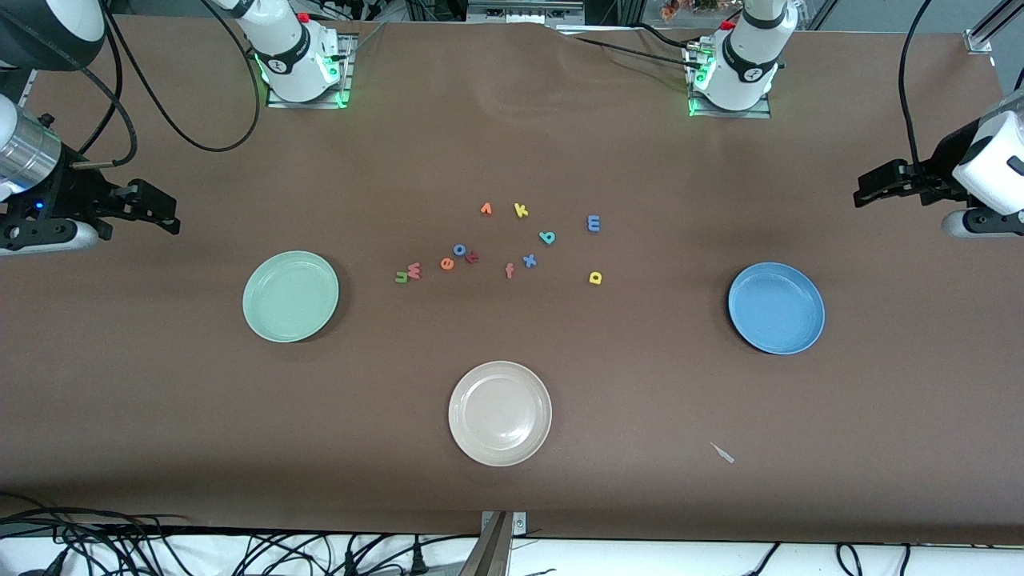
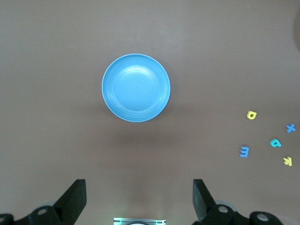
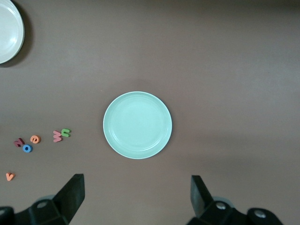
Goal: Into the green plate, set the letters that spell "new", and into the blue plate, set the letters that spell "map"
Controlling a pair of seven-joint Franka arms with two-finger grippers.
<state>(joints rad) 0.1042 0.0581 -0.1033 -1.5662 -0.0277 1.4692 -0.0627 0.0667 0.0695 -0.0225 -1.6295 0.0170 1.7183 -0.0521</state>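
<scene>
The green plate (image 1: 290, 296) (image 3: 137, 124) lies toward the right arm's end, the blue plate (image 1: 776, 308) (image 2: 136, 87) toward the left arm's end. Between them lie the foam letters: green n (image 1: 401, 277), red-pink w (image 1: 414, 271) and orange e (image 1: 447, 263) side by side. Blue m (image 1: 594, 223), teal a (image 1: 547, 237) and yellow p (image 1: 594, 278) lie closer to the blue plate. My right gripper (image 1: 170, 214) (image 3: 137, 190) hangs open and empty high above the green plate's end. My left gripper (image 1: 860, 190) (image 2: 139, 192) hangs open and empty above the blue plate's end.
A beige plate (image 1: 500, 413) sits nearer the front camera than the letters. Other letters lie among them: blue o (image 1: 460, 250), salmon f (image 1: 510, 271), blue x (image 1: 529, 260), yellow k (image 1: 521, 210), orange v (image 1: 486, 209). A small pale scrap (image 1: 722, 453) lies near the front edge.
</scene>
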